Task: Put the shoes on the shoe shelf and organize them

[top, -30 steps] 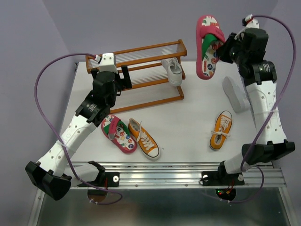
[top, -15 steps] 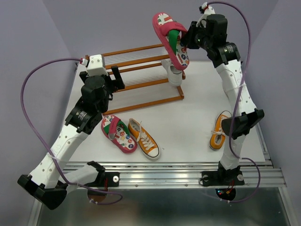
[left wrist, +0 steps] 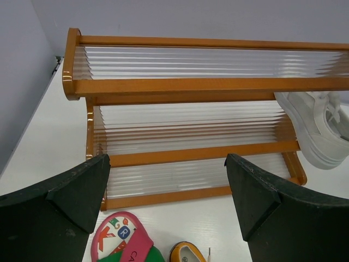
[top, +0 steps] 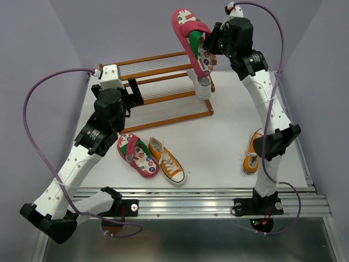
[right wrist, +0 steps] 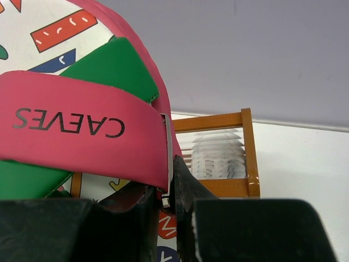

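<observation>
My right gripper (top: 211,43) is shut on the strap of a pink shoe (top: 191,38) with green lining and holds it in the air above the right end of the shoe shelf (top: 158,90). In the right wrist view the jaws (right wrist: 170,185) pinch the pink strap (right wrist: 82,125), with the shelf (right wrist: 248,147) behind. One white sneaker (top: 200,84) sits at the right end of the lower tier. My left gripper (left wrist: 166,159) is open and empty in front of the shelf (left wrist: 185,87), above the other pink shoe (left wrist: 117,240). The second white sneaker is hidden.
On the table near the front lie the second pink shoe (top: 137,155) and an orange sneaker (top: 166,161) side by side. The other orange sneaker (top: 255,155) lies at the right, partly behind my right arm. The white sneaker (left wrist: 319,131) shows at the right of the left wrist view.
My right arm has swung the pink shoe left, from above the table's back right to above the shelf's right end. My left arm shifted slightly left and toward the front.
</observation>
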`<state>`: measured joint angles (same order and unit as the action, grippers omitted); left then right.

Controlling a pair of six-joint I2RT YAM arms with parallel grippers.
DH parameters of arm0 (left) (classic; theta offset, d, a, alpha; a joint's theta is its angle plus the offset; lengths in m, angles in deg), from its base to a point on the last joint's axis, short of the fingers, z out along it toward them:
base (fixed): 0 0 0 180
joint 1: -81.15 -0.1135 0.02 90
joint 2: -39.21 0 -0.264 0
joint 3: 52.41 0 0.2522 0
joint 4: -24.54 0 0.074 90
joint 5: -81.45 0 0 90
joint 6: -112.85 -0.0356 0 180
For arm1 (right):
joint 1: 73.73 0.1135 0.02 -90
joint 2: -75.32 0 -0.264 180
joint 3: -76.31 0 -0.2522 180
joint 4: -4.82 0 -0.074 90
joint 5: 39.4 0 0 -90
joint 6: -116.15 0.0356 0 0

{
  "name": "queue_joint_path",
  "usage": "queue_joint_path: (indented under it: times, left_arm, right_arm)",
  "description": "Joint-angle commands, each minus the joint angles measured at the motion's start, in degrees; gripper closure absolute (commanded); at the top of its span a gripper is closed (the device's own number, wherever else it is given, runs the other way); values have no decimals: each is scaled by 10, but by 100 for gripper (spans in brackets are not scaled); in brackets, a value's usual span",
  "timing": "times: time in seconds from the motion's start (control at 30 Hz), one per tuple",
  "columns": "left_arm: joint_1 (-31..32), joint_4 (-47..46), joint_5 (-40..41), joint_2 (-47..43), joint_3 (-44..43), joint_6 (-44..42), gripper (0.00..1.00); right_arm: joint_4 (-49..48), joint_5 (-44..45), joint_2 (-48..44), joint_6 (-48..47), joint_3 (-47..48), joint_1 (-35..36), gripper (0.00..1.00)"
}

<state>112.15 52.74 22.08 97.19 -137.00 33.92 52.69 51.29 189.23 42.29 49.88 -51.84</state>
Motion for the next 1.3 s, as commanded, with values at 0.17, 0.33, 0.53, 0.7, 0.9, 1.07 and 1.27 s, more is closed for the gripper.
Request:
queue_joint_path:
  times: [0.17,0.33,0.53,0.7,0.9,1.07,1.27]
  left_arm:
    - [-2,-9,32,-13,3,-2,1]
    - [-2,-5,53,-20,3,-9,1]
    - [-2,1,49,-25,10,-6,1]
    - [-2,-1,48,-30,14,-6,1]
    - [-2,-2,47,-28,12,-6,1]
    - [-2,-1,48,-26,10,-7,1]
    - [-2,-2,43,-21,6,-3,1]
  right_arm:
    - [-117,89,3,57,-14,70,99]
    - [-131,102,22,74,10,111,99]
    - [-143,138,48,72,38,117,99]
    - [-151,149,54,72,35,117,99]
    - [-154,143,58,83,32,117,99]
    - [-164,144,55,86,24,117,99]
    - [-173,167,62,88,26,122,99]
